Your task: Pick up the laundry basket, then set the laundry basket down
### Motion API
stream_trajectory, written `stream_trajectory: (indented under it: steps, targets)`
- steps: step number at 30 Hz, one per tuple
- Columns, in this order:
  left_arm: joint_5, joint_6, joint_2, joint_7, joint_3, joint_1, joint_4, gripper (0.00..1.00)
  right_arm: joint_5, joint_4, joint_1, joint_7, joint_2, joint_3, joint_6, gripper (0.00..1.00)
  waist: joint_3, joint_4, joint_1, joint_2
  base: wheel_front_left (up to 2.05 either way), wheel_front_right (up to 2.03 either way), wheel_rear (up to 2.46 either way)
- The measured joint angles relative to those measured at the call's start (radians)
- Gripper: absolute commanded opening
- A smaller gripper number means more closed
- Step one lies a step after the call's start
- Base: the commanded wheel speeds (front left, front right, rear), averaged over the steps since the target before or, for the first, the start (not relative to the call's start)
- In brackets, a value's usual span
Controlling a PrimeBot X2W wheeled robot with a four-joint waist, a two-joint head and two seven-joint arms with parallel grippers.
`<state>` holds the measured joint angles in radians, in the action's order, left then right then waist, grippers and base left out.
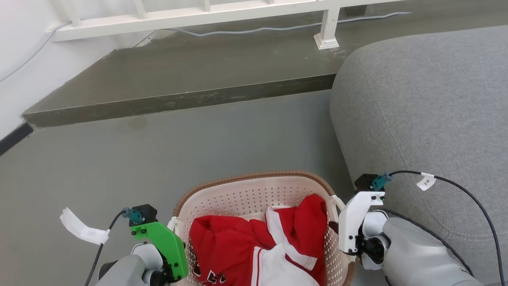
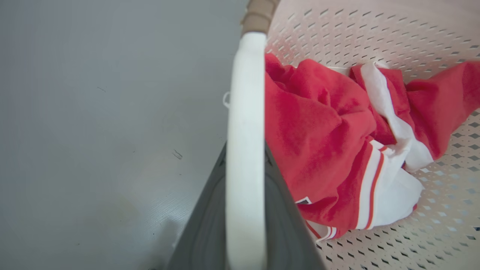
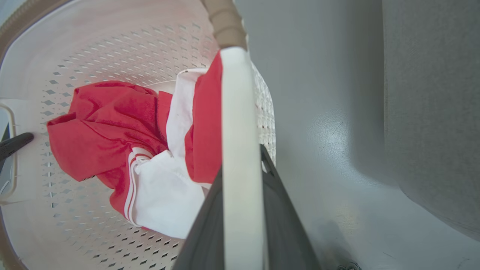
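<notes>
Grey floor (image 1: 178, 159) spans the scene. A grey sofa (image 1: 428, 103) fills the right side, and a raised dark step (image 1: 190, 75) with a white railing (image 1: 190, 16) runs along the far edge. The laundry basket (image 1: 246, 194) is at the near centre, just left of the sofa and between the two arms; whether its base touches the floor or hangs clear cannot be judged from these angles. Inside it lies a crumpled red-and-white garment (image 1: 226, 242), reaching from the left wall to the right wall. The left end effector (image 2: 245, 148) is closed on the basket's white left handle (image 2: 245, 93), with one dark finger against each face of the strap. The right end effector (image 3: 242, 165) grips the white right handle (image 3: 238, 112) in the same manner, its fingers touching both faces. A green bracket (image 1: 164, 242) caps the left wrist and a white bracket (image 1: 355, 222) the right. A small white tag (image 1: 426, 182) hangs on the right arm's black cable (image 1: 472, 198).
</notes>
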<state>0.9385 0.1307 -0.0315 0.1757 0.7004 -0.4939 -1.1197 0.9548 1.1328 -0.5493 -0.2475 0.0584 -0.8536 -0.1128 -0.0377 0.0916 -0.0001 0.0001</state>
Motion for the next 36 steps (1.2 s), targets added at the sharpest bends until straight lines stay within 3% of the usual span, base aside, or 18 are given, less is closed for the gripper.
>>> stream_trajectory:
  steps: [25, 36]
  targets:
    - [0.028, 0.000, -0.002, 0.008, 0.013, 0.002, 0.001, 0.00, 0.023, 0.009, 0.003, 0.004, 0.001, -0.021, 0.000, 0.00, -0.004, 0.006, 0.0000, 0.0000, 0.00, 0.00, 0.00]
    - [0.034, 0.000, -0.018, -0.033, 0.012, -0.057, 0.020, 0.00, 0.024, 0.005, -0.057, 0.074, -0.001, -0.011, 0.000, 0.00, -0.084, 0.010, 0.0000, 0.0000, 0.00, 0.00, 0.00]
